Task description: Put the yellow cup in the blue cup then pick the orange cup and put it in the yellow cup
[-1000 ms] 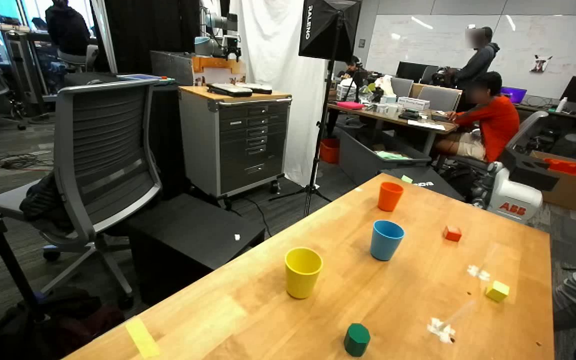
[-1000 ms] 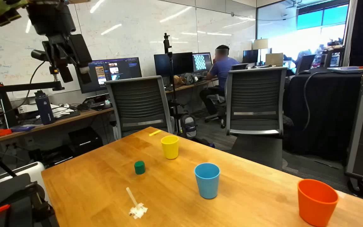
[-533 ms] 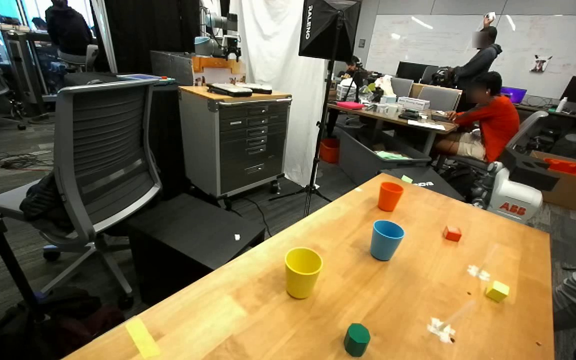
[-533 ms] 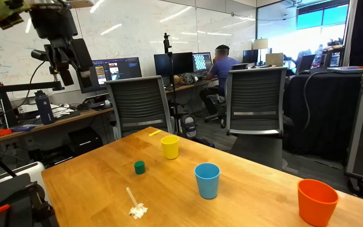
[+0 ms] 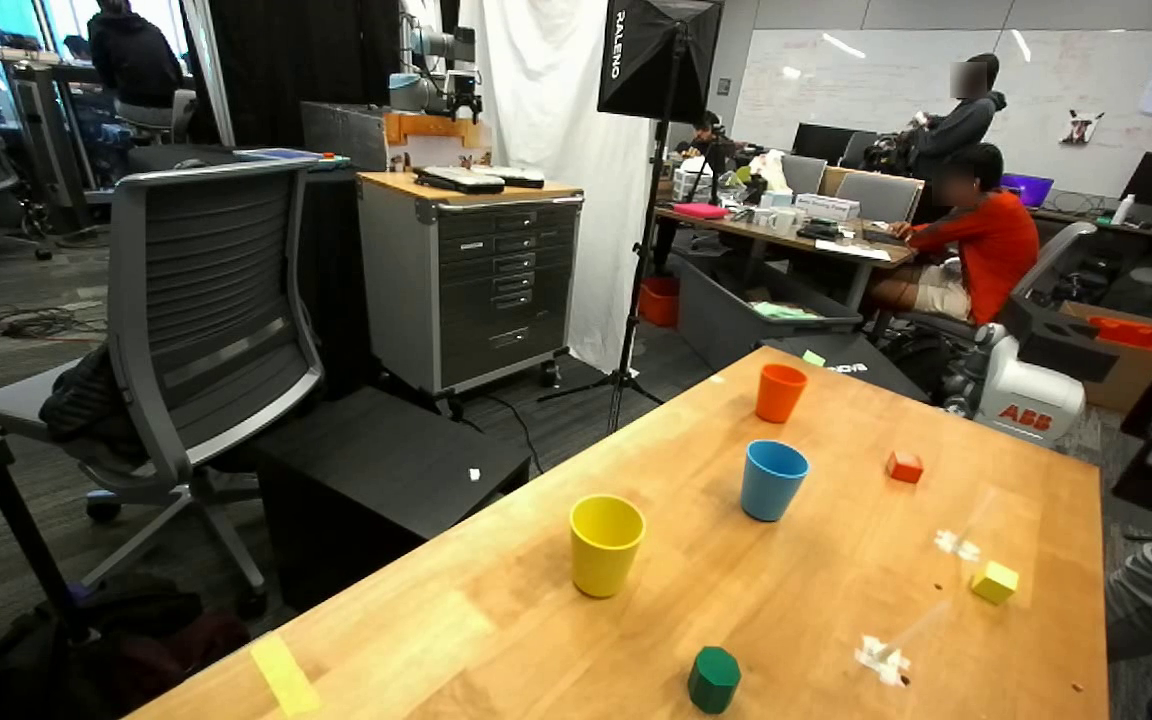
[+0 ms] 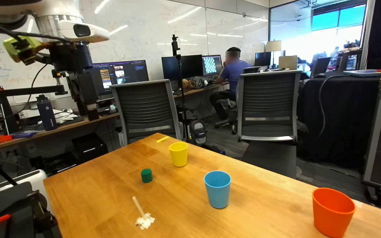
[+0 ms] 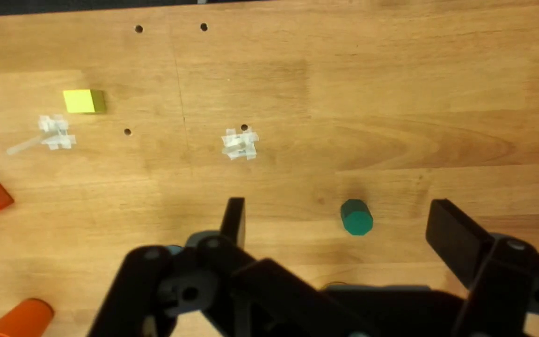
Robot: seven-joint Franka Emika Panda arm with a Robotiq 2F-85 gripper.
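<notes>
While surveying the worktop (image 5: pixel 496 640), found the claw (image 7: pixel 337 217) high and well apart from the cups, with widely parted, empty jaws, and the yellow cup (image 5: pixel 605 548) upright near a long edge, the blue cup (image 5: pixel 774 482) farther along and the orange cup (image 5: pixel 781 393) near the corner at the end of that edge. Judged the step in hand to be the approach to the yellow cup, best done by travelling toward that edge before lowering, so as to miss the green block (image 7: pixel 357 217), then descending vertically and pinching the rim lightly, leaving the base free for nesting.
</notes>
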